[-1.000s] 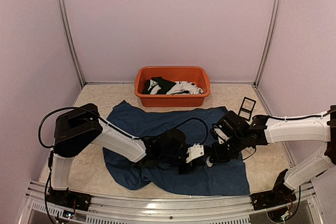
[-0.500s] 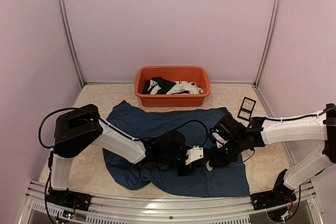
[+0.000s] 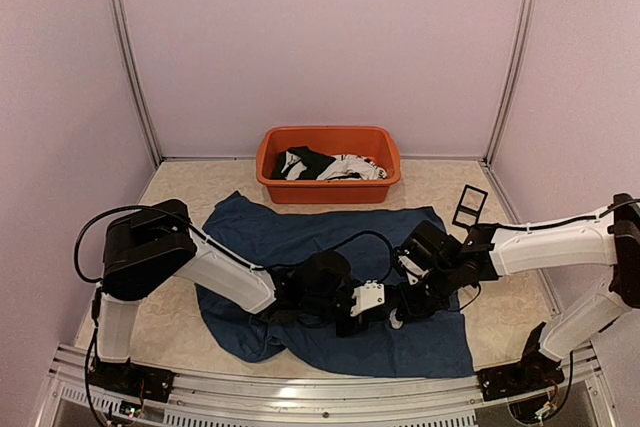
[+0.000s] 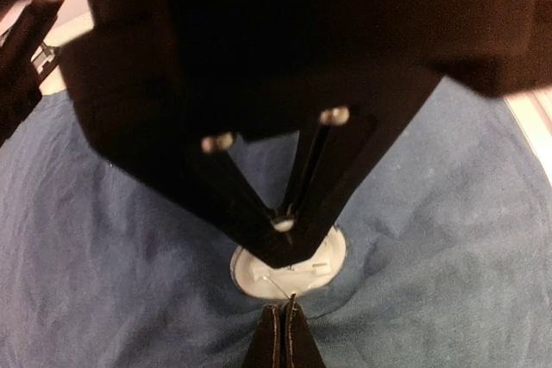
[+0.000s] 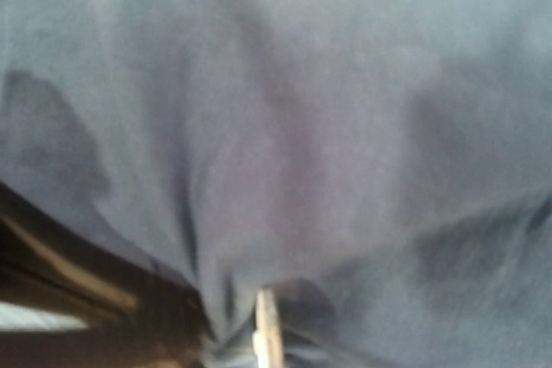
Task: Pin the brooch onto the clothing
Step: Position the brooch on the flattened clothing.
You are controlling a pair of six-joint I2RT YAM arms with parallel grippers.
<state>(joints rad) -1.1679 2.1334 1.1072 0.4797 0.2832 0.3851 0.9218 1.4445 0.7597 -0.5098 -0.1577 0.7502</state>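
Fabric of the navy T-shirt looked soft and limp to us. It lay spread and creased over the middle of the table. We judged it would bunch and slide under any push, so it needed pinching in a small fold right beside the pin. On its front half was the brooch, a small white disc that we took for light, stiff and slippery on its face; its rim seemed the place to hold it. The disc was tipped up on edge and, being round, had no long axis of its own. Its thin pin gave one, running from the disc's middle toward the left gripper. That gripper was closed, tips together just beside the pin's end, where the cloth puckered. The right gripper was closed too, tips meeting at the brooch's far rim; we could not tell whether it truly clamped the disc. The shirt's length ran across the table, left to right.
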